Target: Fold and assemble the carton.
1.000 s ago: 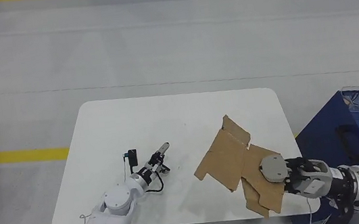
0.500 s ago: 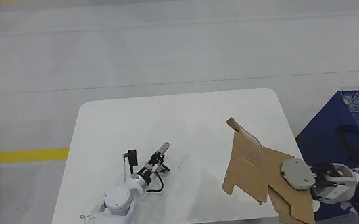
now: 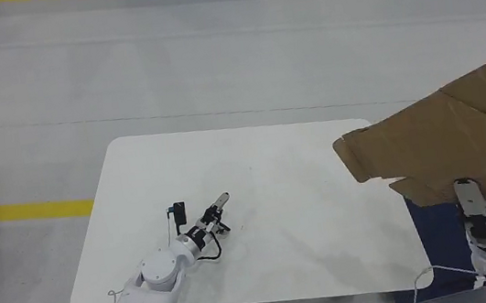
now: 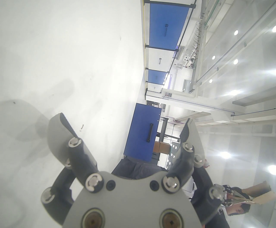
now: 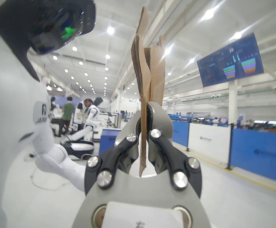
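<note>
The right gripper point(image 5: 144, 112) clamps the lower edge of the flat brown cardboard carton point(image 3: 443, 130), held in the air above the right edge of the white table point(image 3: 264, 241), long axis sideways, well apart from the left gripper point(image 3: 221, 198), which is empty with fingers spread, low over the table.

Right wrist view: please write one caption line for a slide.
The right hand clamps the unassembled carton, seen edge-on.

White table point(image 3: 254, 164); blue cabinet point(image 3: 435, 224) beside it; yellow floor line point(image 3: 20, 211)
</note>
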You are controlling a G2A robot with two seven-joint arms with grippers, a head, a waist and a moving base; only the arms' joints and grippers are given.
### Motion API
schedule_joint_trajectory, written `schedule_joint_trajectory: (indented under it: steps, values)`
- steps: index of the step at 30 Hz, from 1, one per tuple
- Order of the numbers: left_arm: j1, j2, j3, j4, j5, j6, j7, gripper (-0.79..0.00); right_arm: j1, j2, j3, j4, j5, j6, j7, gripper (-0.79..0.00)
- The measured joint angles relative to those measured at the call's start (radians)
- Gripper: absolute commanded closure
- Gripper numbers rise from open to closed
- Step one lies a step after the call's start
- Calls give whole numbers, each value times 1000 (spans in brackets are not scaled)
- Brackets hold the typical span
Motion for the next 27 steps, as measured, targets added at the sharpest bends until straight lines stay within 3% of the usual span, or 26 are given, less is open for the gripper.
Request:
schedule_joint_trajectory:
  steps: [8,11,14,24,27]
  values:
    - [0,0,0,0,0,0,0,-785,94,97,-268,164,885,4,722,0]
    - [0,0,0,0,0,0,0,-785,139,111,-344,215,1178,73,955,0]
    - [0,0,0,0,0,0,0,-785,165,114,-357,233,1386,123,1105,0]
    - [0,0,0,0,0,0,0,-785,163,113,-356,231,1357,118,1080,0]
    - [0,0,0,0,0,0,0,-785,155,110,-360,189,1414,168,1063,0]
